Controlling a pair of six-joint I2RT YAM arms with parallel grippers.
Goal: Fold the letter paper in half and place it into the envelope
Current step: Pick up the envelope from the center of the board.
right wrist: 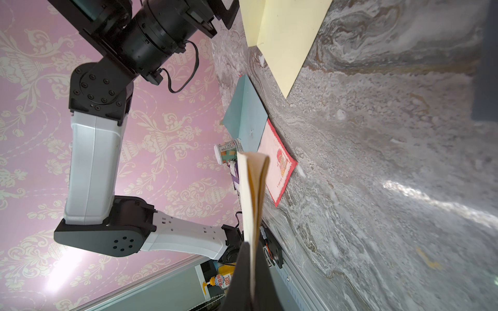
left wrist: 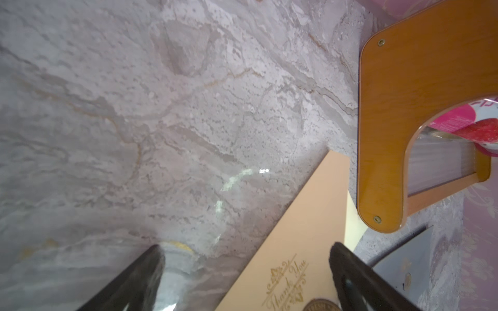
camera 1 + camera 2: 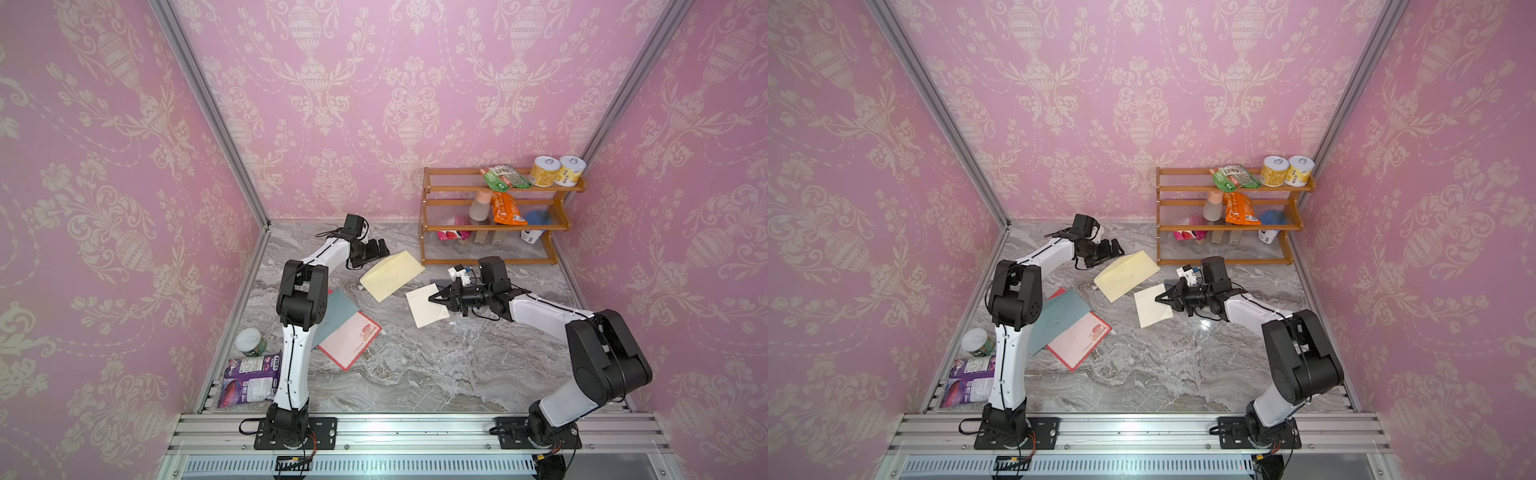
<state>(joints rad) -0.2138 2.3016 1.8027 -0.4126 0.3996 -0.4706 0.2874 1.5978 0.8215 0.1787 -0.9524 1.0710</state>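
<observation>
My right claw (image 3: 434, 298) pinches the folded letter paper (image 3: 423, 314), seemingly light and floppy, by one edge; my left claw (image 3: 380, 249) gapes wide, empty.

The only words I could read were "Thank You", in gold script on the flap of the cream envelope (image 2: 310, 215) at the far middle of the table. A gold seal (image 2: 320, 305) just beside the script carried lettering too cut off to read. Print on the purple pouch (image 3: 249, 380), near left, was too small for me
</observation>
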